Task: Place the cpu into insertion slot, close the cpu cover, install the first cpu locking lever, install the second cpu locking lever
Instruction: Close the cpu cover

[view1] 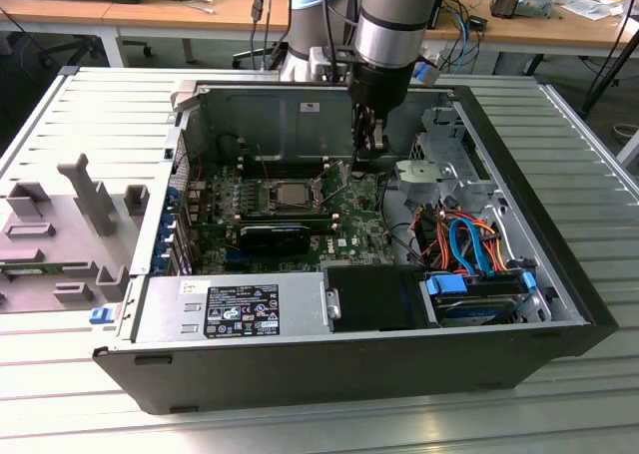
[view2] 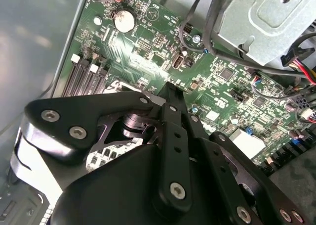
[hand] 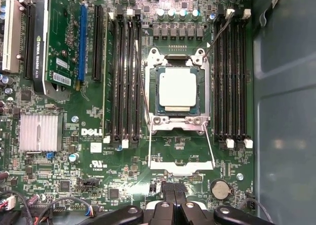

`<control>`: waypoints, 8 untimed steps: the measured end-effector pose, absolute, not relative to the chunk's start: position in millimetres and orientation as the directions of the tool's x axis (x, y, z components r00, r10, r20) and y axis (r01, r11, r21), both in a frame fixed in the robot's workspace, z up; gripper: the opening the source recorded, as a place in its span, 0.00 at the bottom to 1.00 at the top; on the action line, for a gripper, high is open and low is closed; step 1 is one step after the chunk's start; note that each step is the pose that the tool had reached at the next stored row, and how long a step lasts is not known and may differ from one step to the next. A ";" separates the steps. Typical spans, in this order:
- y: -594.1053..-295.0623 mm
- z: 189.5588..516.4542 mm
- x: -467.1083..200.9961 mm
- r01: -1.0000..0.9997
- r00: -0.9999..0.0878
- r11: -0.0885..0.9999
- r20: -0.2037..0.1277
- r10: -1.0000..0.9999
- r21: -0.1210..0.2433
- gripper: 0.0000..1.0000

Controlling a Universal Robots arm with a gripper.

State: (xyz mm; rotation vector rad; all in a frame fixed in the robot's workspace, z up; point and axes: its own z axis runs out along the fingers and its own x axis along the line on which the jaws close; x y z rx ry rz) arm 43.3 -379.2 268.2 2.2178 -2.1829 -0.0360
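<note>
Exterior view: a robot arm reaches into an open computer case (view1: pixel 559 274) on a slatted table, its gripper (view1: pixel 364 160) low over the green motherboard (view1: pixel 349 225). It sits beside the cpu (view1: pixel 291 192), towards the exterior view's right.

Second wrist view: the gripper (view2: pixel 170 89) hangs just above the motherboard (view2: pixel 148 37), its black fingers drawn together at the tip with nothing visible between them.

First wrist view: the cpu (hand: pixel 177 88) lies flat inside the insertion slot (hand: pixel 205 94), between two banks of memory slots (hand: pixel 126 76). The cpu cover (hand: pixel 181 165) lies swung open between the slot and the closed gripper (hand: pixel 174 188), which sits just off the cover's free edge. Whether the two touch cannot be told.

The cover looks like thin, stiff sheet metal, light and hinged at the slot, so its free edge nearest the gripper is probably the best place to take hold. The seated chip is likely fragile and best left untouched.
</note>
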 end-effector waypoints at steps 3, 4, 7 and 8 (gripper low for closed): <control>-377.1 267.7 43.6 -0.999 0.016 -0.016 0.002 -1.000 0.037 0.11; -375.9 266.8 43.6 -0.999 0.016 -0.016 0.002 -1.000 0.037 0.11; -375.0 266.6 43.7 -0.999 0.016 -0.017 -0.015 -1.000 0.037 0.11; -375.0 266.6 43.7 -0.999 0.016 -0.017 -0.029 -0.999 0.037 0.11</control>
